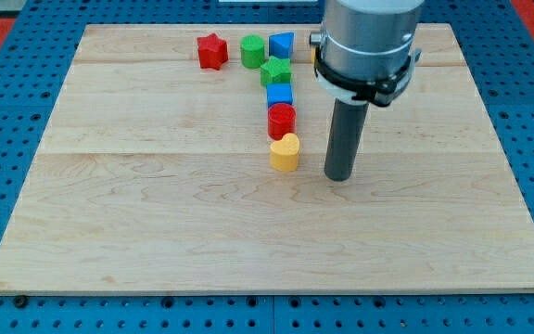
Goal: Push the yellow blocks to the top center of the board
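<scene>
A yellow heart-shaped block [285, 152] sits near the board's middle, at the bottom of a column of blocks. My tip [340, 176] rests on the board a short way to the view's right of the yellow heart, not touching it. Above the heart, touching or nearly so, stand a red cylinder [282, 120], a blue cube [279, 95] and a green star [275, 70]. A second yellow block shows only as a sliver [312, 51] behind the arm's grey body near the top.
Near the top edge stand a red star [212, 50], a green cylinder [253, 50] and a blue block [282, 44]. The wooden board [156, 204] lies on a blue pegboard table. The arm's grey body [367, 42] hides part of the top centre-right.
</scene>
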